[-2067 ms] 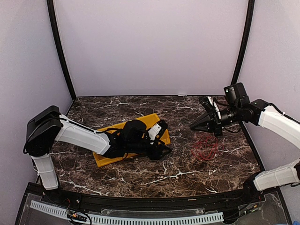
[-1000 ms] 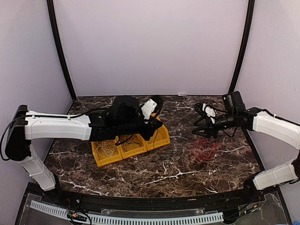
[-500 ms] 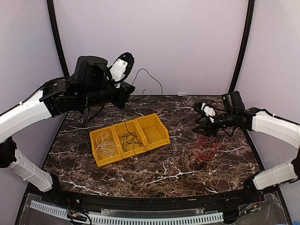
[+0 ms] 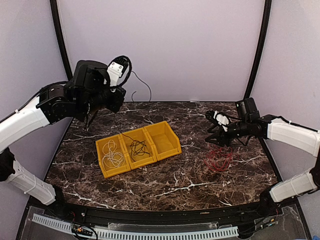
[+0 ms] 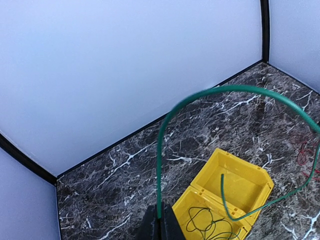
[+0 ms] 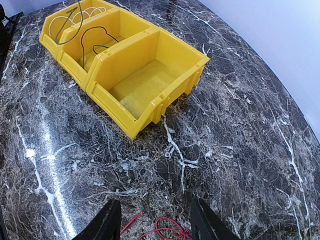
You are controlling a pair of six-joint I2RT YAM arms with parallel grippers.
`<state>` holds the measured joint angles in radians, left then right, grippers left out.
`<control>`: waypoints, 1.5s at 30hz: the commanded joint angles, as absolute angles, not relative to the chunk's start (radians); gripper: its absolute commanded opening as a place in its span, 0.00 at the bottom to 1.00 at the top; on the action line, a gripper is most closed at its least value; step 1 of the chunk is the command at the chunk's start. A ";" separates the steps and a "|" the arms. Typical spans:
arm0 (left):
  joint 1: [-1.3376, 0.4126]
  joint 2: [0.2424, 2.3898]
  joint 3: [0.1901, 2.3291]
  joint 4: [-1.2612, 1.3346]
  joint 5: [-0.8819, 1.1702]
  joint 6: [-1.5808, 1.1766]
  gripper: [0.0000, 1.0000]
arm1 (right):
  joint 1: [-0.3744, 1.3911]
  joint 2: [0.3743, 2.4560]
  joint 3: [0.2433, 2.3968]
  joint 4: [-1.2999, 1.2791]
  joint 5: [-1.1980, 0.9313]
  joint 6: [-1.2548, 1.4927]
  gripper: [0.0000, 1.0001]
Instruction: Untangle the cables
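One left tool [image 5: 160,225] farther left.

Left end effector [image 5: 160,227] high, closed; right end effector [image 6: 155,221] low, parted.

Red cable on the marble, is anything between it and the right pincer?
Nothing visible. The open right pincer hangs above the red cable with a free gap between; the yellow bins sit well aside.

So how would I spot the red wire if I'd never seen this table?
Look at the dark marble table and find the yellow three-compartment tray left of centre. To its right, on bare marble, lies a loose scribble of thin red wire. It's the only wire lying on the marble: the white wire and black wire have their coils in tray compartments.
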<state>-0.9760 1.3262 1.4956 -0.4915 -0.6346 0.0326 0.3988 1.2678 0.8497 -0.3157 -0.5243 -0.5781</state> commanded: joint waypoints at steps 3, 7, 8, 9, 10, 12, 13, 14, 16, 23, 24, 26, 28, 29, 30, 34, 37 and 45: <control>-0.905 1.379 1.375 -0.425 -0.670 -0.006 0.00 | 0.396 1.277 0.843 -0.307 -0.519 -0.592 0.50; -0.884 1.432 1.338 -0.396 -0.630 -0.062 0.00 | 0.396 1.285 0.844 -0.311 -0.512 -0.597 0.50; -0.881 1.447 1.325 -0.391 -0.626 -0.065 0.00 | 0.396 1.285 0.845 -0.312 -0.512 -0.599 0.50; -0.880 1.454 1.320 -0.384 -0.617 -0.069 0.00 | 0.396 1.285 0.845 -0.314 -0.511 -0.600 0.50; -0.877 1.466 1.315 -0.382 -0.613 -0.072 0.00 | 0.396 1.285 0.845 -0.315 -0.511 -0.601 0.49; -0.870 1.480 1.315 -0.380 -0.606 -0.071 0.00 | 0.396 1.282 0.843 -0.314 -0.510 -0.604 0.50; -0.867 1.485 1.316 -0.376 -0.604 -0.066 0.00 | 0.396 1.282 0.842 -0.314 -0.510 -0.606 0.50; -0.862 1.486 1.316 -0.372 -0.603 -0.062 0.00 | 0.396 1.282 0.842 -0.314 -0.509 -0.608 0.49; -0.845 1.486 1.318 -0.358 -0.603 -0.059 0.00 | 0.396 1.285 0.843 -0.318 -0.506 -0.609 0.49; -0.812 1.440 1.361 -0.265 -0.619 -0.008 0.00 | 0.396 1.279 0.842 -0.320 -0.502 -0.613 0.49; -0.810 1.437 1.367 -0.254 -0.622 -0.007 0.00 | 0.396 1.279 0.842 -0.320 -0.500 -0.613 0.49; -0.809 1.429 1.383 -0.239 -0.628 0.026 0.00 | 0.396 1.279 0.842 -0.320 -0.498 -0.616 0.50; -0.808 1.423 1.387 -0.227 -0.629 0.036 0.00 | 0.396 1.279 0.841 -0.321 -0.496 -0.616 0.49; -0.808 1.420 1.381 -0.223 -0.630 0.035 0.00 | 0.396 1.279 0.841 -0.321 -0.495 -0.617 0.50; -0.808 1.419 1.376 -0.214 -0.635 0.036 0.00 | 0.396 1.279 0.841 -0.320 -0.497 -0.617 0.49; -0.807 1.419 1.323 -0.194 -0.643 0.031 0.00 | 0.396 1.284 0.841 -0.322 -0.497 -0.620 0.50; -0.808 1.432 1.281 -0.196 -0.638 0.016 0.00 | 0.396 1.289 0.841 -0.324 -0.500 -0.620 0.50; -0.808 1.456 1.180 -0.212 -0.518 -0.061 0.00 | 0.395 1.296 0.842 -0.328 -0.497 -0.624 0.50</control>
<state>-0.8116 1.4483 1.2247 -0.2085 -0.5861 -0.0090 0.3988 1.2915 0.8497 -0.3374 -0.4973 -0.6167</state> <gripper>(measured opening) 0.010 0.495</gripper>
